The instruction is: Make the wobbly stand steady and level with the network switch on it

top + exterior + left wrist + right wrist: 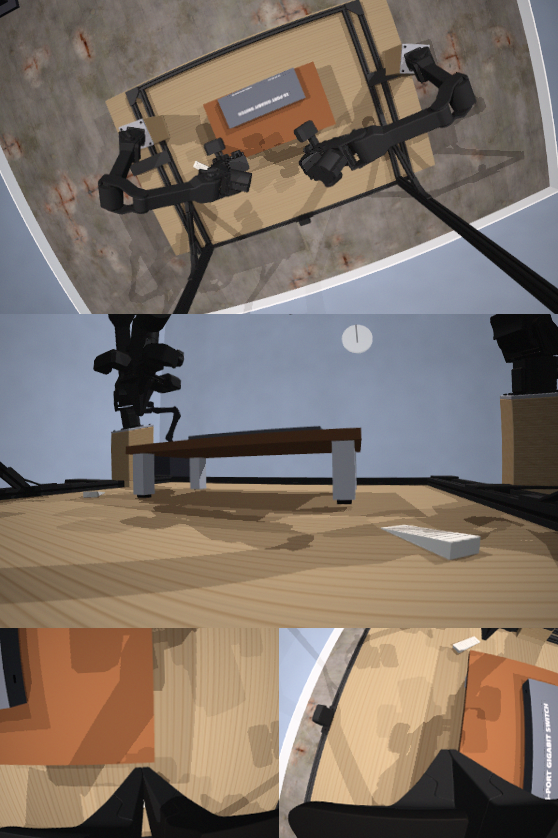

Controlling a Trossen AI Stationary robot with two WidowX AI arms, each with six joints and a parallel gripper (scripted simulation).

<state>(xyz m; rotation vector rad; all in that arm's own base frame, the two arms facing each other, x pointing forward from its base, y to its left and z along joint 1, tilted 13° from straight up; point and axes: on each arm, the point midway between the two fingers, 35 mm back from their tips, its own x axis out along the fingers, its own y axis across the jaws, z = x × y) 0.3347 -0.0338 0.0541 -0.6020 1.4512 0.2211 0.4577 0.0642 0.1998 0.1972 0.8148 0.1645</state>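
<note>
The orange-brown stand (310,107) (250,445) (94,698) (490,717) rests on grey legs (344,471) in the middle of the table, with the grey network switch (262,97) (543,736) lying on top. One white wedge (200,164) (471,644) (92,494) lies beside the stand's corner by the left arm. Another white wedge (432,539) lies apart from the stand. My left gripper (231,169) (141,773) is shut and empty just off that corner. My right gripper (306,164) (447,756) is shut and empty beside the stand's long edge.
A black frame rail (360,45) (500,496) runs around the wooden table top (280,210). The arm bases stand on wooden pedestals (527,439) at both ends. A small black block (323,714) sits on the rail at the table's edge.
</note>
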